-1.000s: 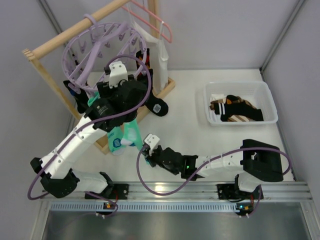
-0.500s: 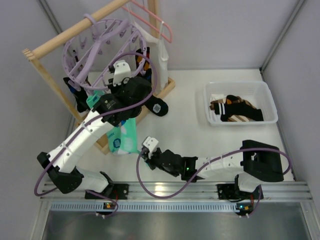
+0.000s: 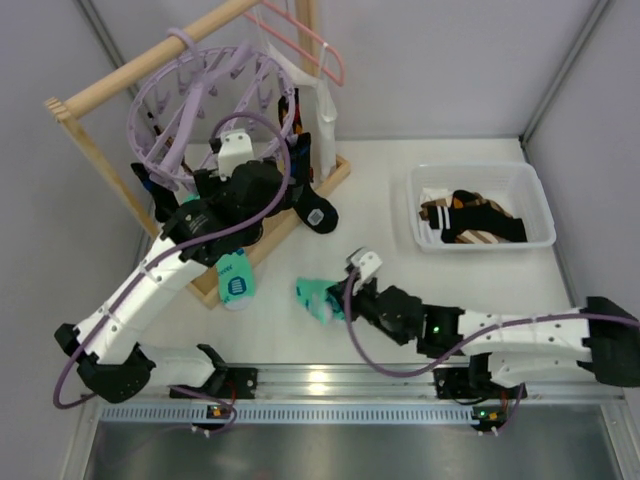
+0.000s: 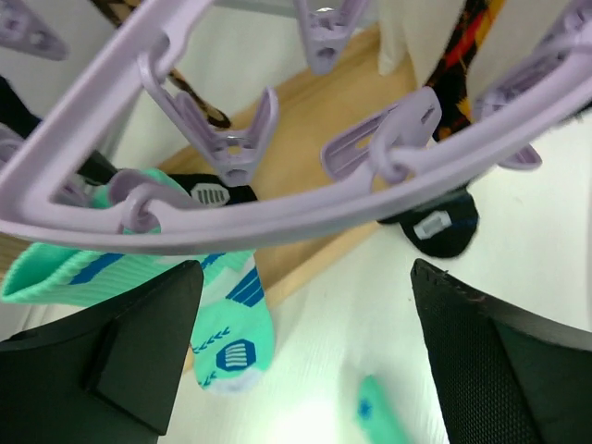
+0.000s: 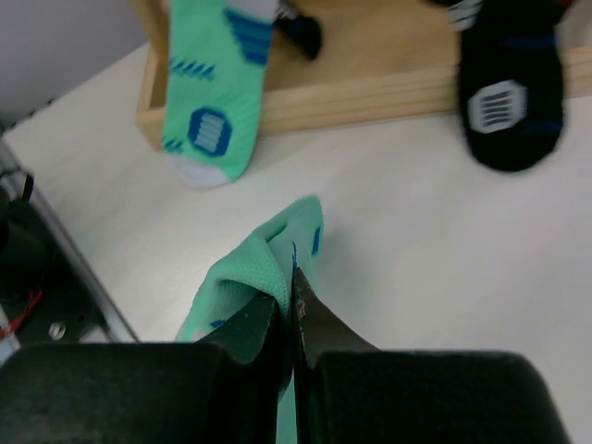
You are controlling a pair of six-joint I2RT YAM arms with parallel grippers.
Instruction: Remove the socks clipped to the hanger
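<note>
- The left hand [image 4: 305, 305] stands wide and holds nothing, just beneath the ring of the hanger [image 4: 277, 217]. If it rises carelessly, a finger may catch the ring or a dangling clip. That would set the hanger swinging on the wooden rail [image 3: 100, 90] and make the next pinch hard to place.
- The clipped mint-green sock [image 4: 227, 333] hangs below the hanger, apparently from one of its clips. Tugged sideways rather than down, it could drag the whole hanger along the rail instead of slipping free.
- The black labelled sock [image 4: 435, 227] and the black sock with orange-red patches [image 4: 458, 55] also hang under the hanger. The clips crowd close together, so a closing hand could nip plastic along with fabric.
- The right hand [image 5: 289, 301] is pinched tight on the freed mint-green sock [image 5: 268, 250], well clear of the hanger and well above the surface [image 3: 400, 200]. The grip looks to sit on a fold near the edge, and the rest hangs in the air.
- Swinging could work that sock loose before it reaches the white bin [image 3: 470, 168], which stands to the right of the hanger.
</note>
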